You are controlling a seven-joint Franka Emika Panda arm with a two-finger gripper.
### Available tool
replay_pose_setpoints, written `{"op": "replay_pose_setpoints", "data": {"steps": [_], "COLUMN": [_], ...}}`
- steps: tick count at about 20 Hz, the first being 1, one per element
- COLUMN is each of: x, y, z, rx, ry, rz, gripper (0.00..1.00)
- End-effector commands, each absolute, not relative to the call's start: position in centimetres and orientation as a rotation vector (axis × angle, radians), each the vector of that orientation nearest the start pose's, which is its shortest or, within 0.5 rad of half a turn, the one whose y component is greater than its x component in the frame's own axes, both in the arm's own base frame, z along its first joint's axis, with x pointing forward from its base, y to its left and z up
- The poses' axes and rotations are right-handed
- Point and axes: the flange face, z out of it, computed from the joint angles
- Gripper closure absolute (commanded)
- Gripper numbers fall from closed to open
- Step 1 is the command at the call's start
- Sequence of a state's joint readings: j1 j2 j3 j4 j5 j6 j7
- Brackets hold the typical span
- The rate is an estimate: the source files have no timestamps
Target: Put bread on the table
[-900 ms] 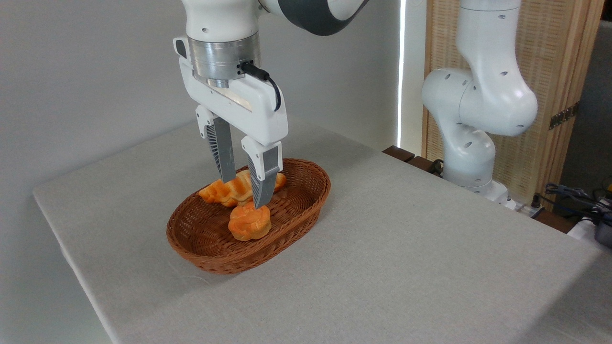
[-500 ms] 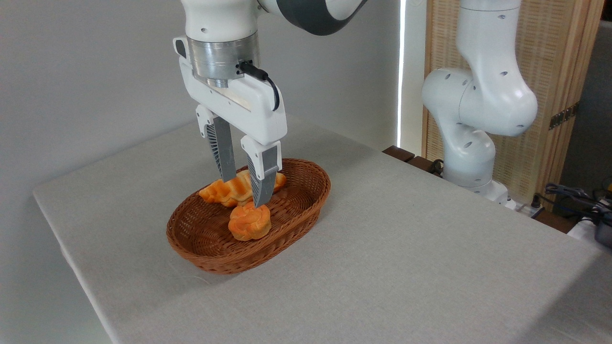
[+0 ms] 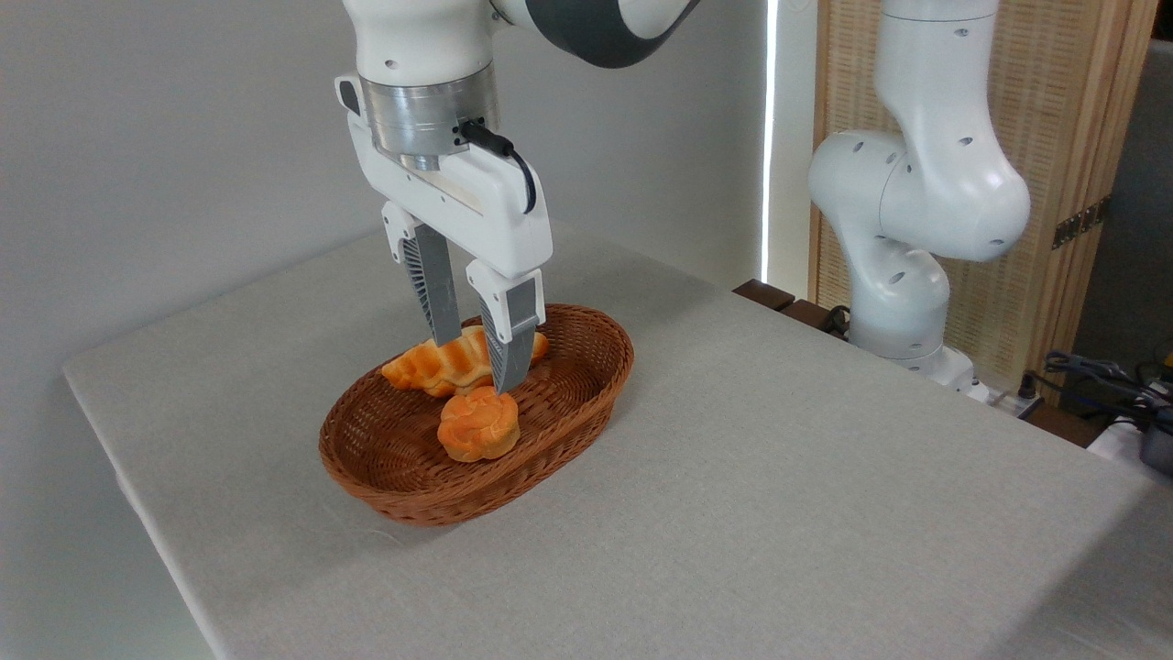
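I see the gripper (image 3: 476, 364) hovering above the wicker basket (image 3: 586, 385) on the grey worktop (image 3: 779, 477); its fingers (image 3: 509, 353) are open over the bread (image 3: 431, 367), which sits in the basket's far half; the round bun (image 3: 477, 424) lies just in front of it.

Grey cloth-covered bench (image 3: 733, 477) carrying a single basket.
An oval brown wicker basket (image 3: 403, 486) rests directly on the bench, left of its middle and near its left edge; its long axis runs diagonally from near-left to far-right.
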State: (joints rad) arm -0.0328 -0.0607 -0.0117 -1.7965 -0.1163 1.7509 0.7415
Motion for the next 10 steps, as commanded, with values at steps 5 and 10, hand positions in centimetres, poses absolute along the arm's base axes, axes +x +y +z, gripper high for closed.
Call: {"op": "replay_pose_setpoints", "data": {"steps": [5, 10], "x": [54.59, 54.56], "y": [-4.59, -4.03], "z": [56.6, 56.77], "rx": [-2.99, -2.996], "ry": [1.245, 1.238], "rz": [-0.048, -0.056], "gripper": [0.0, 0.0]}}
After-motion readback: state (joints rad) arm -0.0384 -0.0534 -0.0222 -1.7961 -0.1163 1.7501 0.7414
